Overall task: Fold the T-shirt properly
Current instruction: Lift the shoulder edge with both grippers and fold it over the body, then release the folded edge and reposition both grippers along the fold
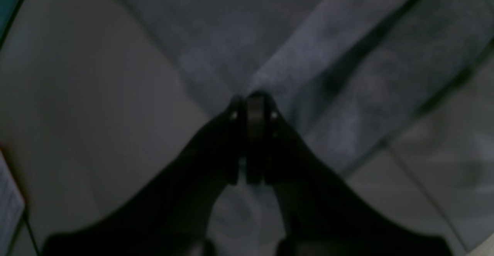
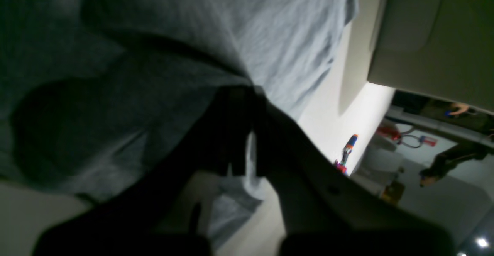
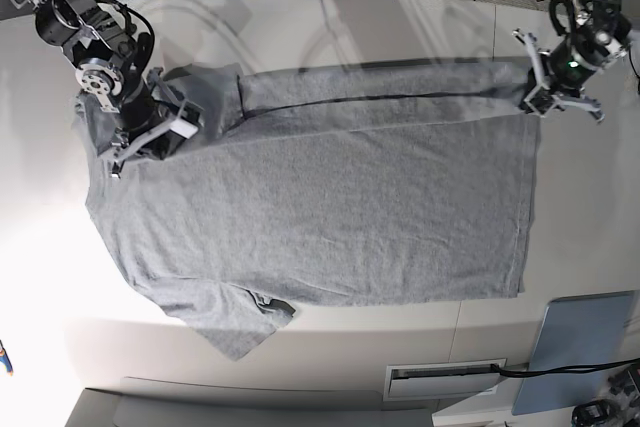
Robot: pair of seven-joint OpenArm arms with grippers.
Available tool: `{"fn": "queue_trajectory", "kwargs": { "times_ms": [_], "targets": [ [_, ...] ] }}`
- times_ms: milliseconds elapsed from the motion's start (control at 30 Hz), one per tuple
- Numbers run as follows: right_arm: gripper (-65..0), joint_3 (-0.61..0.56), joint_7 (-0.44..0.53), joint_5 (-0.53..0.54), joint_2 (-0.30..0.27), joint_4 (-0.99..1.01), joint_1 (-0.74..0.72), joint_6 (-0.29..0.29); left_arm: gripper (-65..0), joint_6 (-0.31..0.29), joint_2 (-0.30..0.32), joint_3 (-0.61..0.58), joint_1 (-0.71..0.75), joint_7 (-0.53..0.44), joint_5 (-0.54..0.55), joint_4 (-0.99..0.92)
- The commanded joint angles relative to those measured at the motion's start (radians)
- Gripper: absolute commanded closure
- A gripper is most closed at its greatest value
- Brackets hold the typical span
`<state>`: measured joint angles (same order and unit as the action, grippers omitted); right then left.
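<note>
Both arms' fingers pinch the T-shirt (image 3: 330,217) along the table's (image 3: 300,37) far edge; unequal pulling would skew the fold.

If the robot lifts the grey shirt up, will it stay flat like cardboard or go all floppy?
Probably floppy: the T-shirt already creases and folds over along its far edge. It looks light, since thin cloth bunches where the right gripper and left gripper pinch it. It likely sags between them if lifted.
</note>
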<state>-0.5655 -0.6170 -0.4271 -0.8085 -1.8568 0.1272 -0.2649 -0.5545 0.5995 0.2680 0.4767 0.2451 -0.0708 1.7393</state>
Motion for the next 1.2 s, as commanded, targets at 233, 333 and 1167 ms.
{"fn": "queue_trajectory", "kwargs": {
  "times_ms": [233,333,1167],
  "targets": [
    [0.0,0.008,-0.003,-0.007,-0.016,0.004,-0.031,0.015,0.0,0.164,0.014,-0.103,-0.119,0.079,-0.007,-0.021],
    [0.0,0.008,0.0,-0.008,-0.016,0.031,-0.031,0.016,0.0,0.193,0.013,-0.102,-0.148,0.087,-0.007,-0.04],
    [0.0,0.008,-0.01,-0.045,0.022,0.053,-0.031,0.045,0.0,0.241,0.013,-0.102,-0.211,0.079,-0.003,-0.055]
  ]
}}
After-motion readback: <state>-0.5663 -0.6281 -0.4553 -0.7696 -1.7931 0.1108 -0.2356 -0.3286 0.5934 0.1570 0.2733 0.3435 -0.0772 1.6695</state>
